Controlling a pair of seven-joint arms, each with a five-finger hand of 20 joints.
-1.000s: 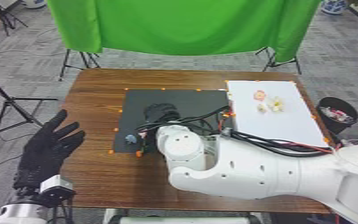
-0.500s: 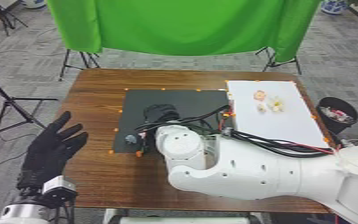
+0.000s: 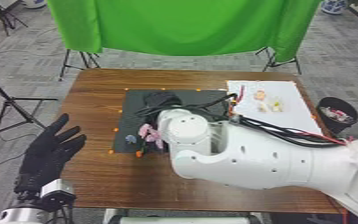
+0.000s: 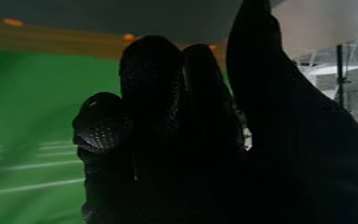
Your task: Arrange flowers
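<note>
Softly pink, a frilled flower (image 3: pixel 149 133) on the black mat (image 3: pixel 131 112).

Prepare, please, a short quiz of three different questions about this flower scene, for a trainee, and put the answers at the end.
1. Multiple choice. Where is the small orange flower?
a) in the bin
b) on the white sheet
c) on the dark mat

2. True or false? In the head view, the left hand is above the dark mat.

3. Fill in the missing word. The cloth that hangs beyond the table is ____ in colour.

Key:
1. b
2. False: the left hand is off to the left of the dark mat; the right hand is the one above it.
3. green
</note>
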